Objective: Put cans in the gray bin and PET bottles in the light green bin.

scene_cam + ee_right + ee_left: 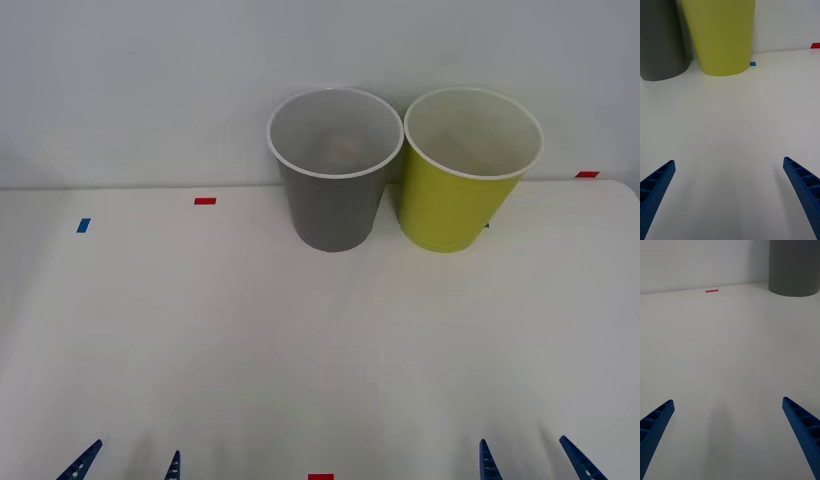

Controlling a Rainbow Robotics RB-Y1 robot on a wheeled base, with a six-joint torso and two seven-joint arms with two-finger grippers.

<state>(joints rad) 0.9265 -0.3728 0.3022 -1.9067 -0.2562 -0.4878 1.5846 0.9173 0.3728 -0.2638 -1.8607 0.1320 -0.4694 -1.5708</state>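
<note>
Fingertips of the left gripper (128,462) sit spread at the table's near edge, pinching nothing, parked well back from the bins. Further right, the gray bin (334,170) stands upright at the far side of the table (200,330), its long axis vertical and mouth upward, ready to take drops from above; something pale lies at its bottom, possibly the can, though I cannot tell. The light green bin (468,170) stands just beside it, likewise upright. The right gripper (532,460) waits spread and empty, facing the bins.
</note>
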